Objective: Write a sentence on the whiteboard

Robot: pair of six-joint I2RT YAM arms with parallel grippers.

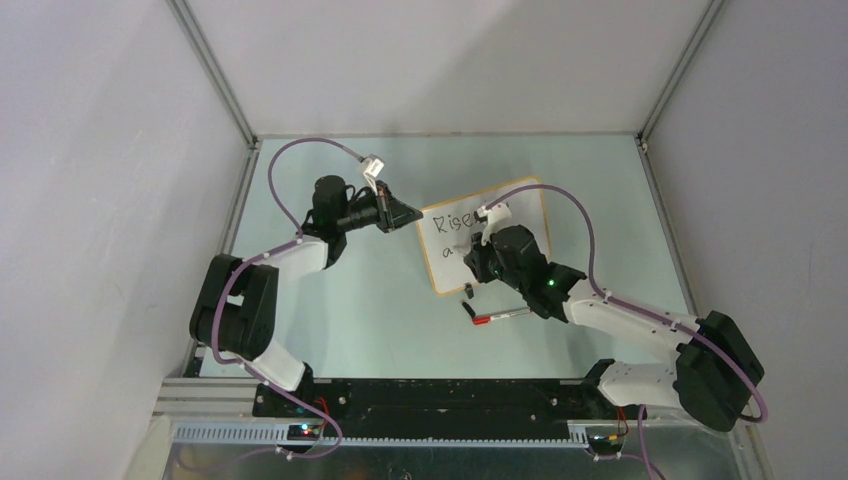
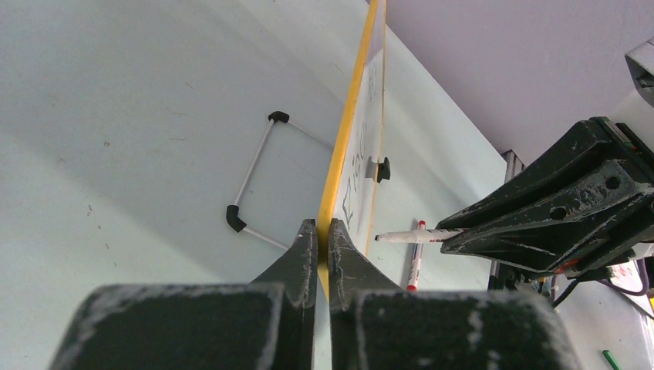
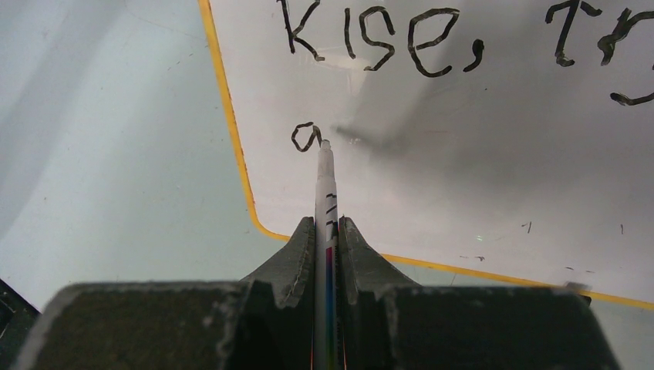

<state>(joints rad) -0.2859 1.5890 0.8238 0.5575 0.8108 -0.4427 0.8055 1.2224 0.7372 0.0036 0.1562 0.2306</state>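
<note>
Black words (image 3: 432,50) stop at "a" on the whiteboard (image 3: 478,185); you have more to write. Your right pincer (image 3: 325,225) clamps the marker (image 3: 325,177), and your left pincer (image 2: 324,229) clamps the frame (image 2: 340,154).

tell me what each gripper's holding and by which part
The left gripper pinches the whiteboard by its orange frame edge. The right gripper clamps a marker around its barrel, tip at the board beside the written "a".

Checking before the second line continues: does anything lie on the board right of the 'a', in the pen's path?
Nothing visible. The marker in the right gripper has its tip at the letter a on the whiteboard; the surface rightward is bare but for a shadow. The left gripper clamps the frame, off that path.
</note>
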